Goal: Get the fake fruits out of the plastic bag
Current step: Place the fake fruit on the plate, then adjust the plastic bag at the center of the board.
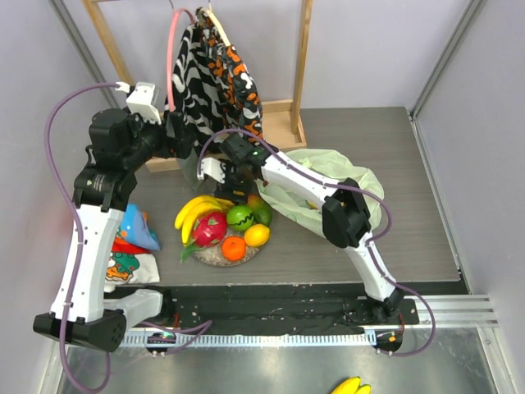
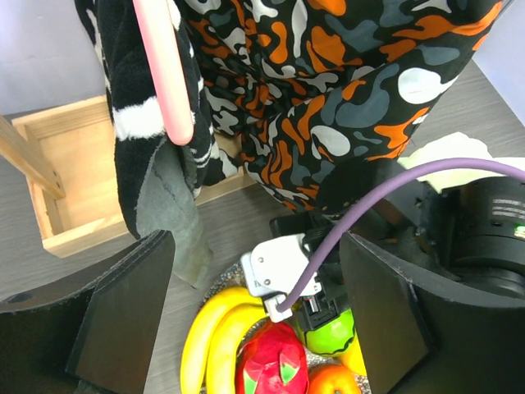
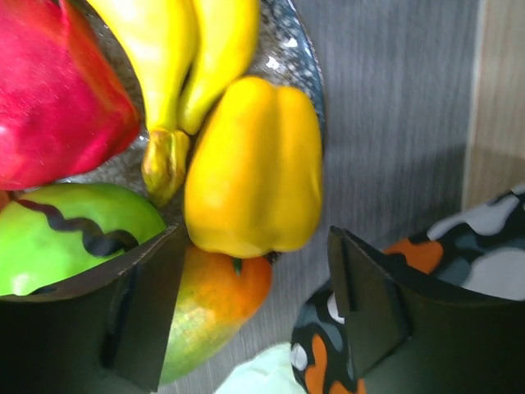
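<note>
The fake fruits lie heaped on a speckled plate: bananas, a pink dragon fruit, a small watermelon, a mango, an orange and a lemon. The wrist view adds a yellow pepper lying on the mango. My right gripper is open just behind the pepper, its fingers apart from it; from above it hangs over the heap's far side. The pale-green plastic bag lies crumpled to the right. My left gripper is open and empty, high above the plate's far-left side.
A patterned black-orange-white cloth hangs on a pink hanger from a wooden stand just behind the plate. Colourful packets lie at the table's left. The right arm's purple cable crosses the left wrist view.
</note>
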